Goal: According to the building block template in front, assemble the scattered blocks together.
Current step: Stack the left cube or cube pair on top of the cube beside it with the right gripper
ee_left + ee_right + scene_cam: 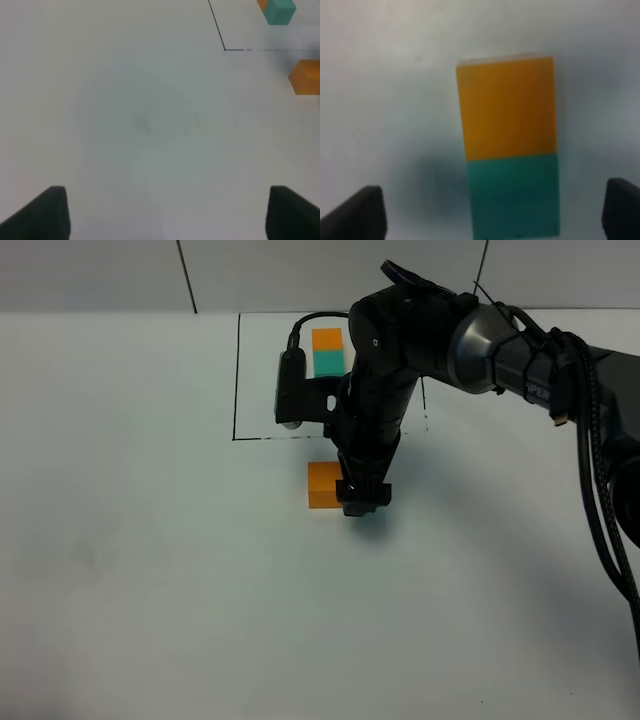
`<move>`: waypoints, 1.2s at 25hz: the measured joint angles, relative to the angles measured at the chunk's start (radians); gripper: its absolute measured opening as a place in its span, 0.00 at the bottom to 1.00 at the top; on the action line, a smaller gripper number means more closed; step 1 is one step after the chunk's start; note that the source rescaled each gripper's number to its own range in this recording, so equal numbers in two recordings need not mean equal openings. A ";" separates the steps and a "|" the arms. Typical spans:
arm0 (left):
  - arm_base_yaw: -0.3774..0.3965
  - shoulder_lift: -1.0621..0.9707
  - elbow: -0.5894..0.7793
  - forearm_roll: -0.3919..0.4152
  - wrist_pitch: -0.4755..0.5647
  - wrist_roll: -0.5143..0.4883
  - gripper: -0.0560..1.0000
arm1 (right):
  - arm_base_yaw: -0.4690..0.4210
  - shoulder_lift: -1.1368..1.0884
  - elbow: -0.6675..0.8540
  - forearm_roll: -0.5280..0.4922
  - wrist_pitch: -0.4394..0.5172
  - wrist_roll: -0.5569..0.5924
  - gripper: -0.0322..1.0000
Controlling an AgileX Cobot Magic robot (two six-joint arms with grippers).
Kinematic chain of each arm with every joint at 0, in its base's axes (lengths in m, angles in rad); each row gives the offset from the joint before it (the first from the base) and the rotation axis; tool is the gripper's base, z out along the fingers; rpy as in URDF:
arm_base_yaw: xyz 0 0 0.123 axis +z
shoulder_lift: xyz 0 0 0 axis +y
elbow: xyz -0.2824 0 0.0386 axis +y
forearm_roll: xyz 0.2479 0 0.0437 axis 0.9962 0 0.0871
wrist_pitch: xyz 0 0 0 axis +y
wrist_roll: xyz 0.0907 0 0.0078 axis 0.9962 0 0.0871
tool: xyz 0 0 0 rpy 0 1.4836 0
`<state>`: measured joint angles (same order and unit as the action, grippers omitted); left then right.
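Your right hand (362,502) hangs low over the table (150,570), just on the near side of the black outline (270,438), its fingers (355,212) spread wide and clear of the teal-green cube (512,195) between them. That cube sits flush against the orange cube (506,107), face to face. Toward the far edge, the template (327,351) lies inside the outline. Your left hand (165,215) is open as well, fingertips (42,212) wide apart above the table.

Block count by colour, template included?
Orange: 2 (template orange cube, loose orange cube)
Teal: 2 (template teal cube, loose teal cube, visible only in the right wrist view)
Total: 4
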<state>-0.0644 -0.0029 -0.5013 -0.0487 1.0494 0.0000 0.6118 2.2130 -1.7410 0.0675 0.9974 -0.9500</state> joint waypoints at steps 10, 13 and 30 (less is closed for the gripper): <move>0.000 0.000 0.000 0.000 0.000 0.000 0.80 | 0.002 0.033 -0.026 0.001 -0.048 -0.031 0.72; 0.000 0.000 0.000 0.000 0.000 0.000 0.80 | 0.002 0.040 -0.026 0.001 -0.050 -0.031 0.72; 0.000 0.000 0.000 0.000 0.000 0.000 0.80 | 0.002 0.101 -0.037 0.006 -0.067 -0.031 0.42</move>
<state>-0.0644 -0.0029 -0.5013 -0.0487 1.0494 0.0000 0.6138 2.3136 -1.7780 0.0735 0.9306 -0.9810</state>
